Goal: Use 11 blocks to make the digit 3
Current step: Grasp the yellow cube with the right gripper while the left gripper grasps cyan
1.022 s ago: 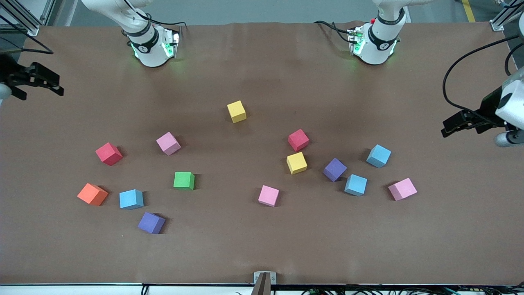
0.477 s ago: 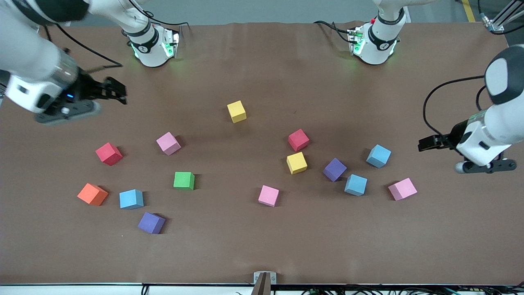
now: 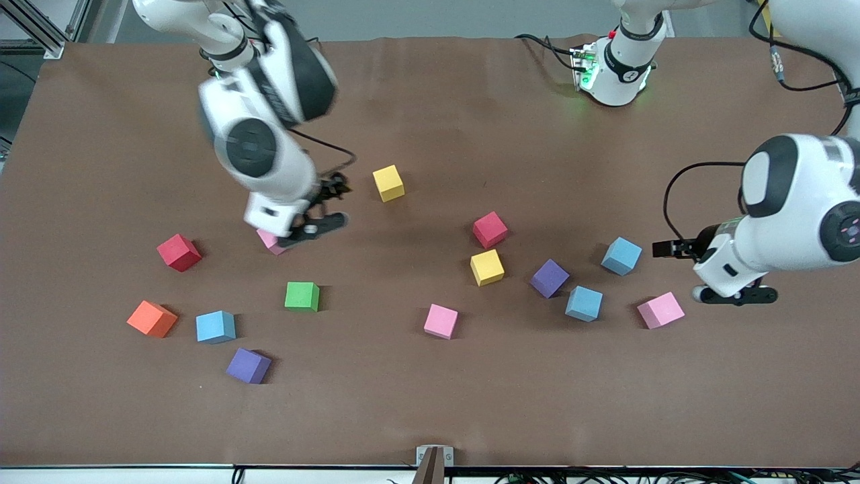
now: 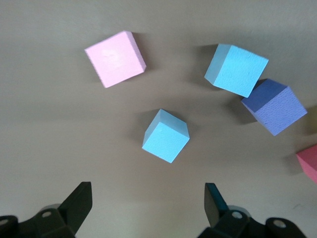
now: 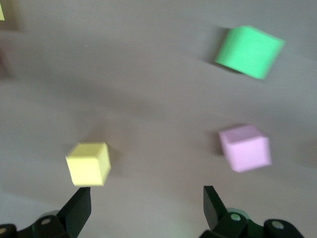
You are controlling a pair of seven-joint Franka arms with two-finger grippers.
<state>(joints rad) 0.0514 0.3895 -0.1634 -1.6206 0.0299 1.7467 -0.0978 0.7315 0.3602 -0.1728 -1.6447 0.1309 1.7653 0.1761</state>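
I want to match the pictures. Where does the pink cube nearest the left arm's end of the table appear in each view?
Front view: pink cube, nearer the camera than the two light blue cubes beside it.
Left wrist view: pink cube, near the top.
Right wrist view: not in it.
Shared landmark: purple cube.

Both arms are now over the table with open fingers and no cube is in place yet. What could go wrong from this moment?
1. The two light blue cubes and the purple cube lie close together below the open left gripper; descending on one may knock a neighbour.
2. The open right gripper hangs between a yellow cube and a pink cube that its arm partly hides, so it may bump either.
3. The wrong light blue cube could get picked by mistake.
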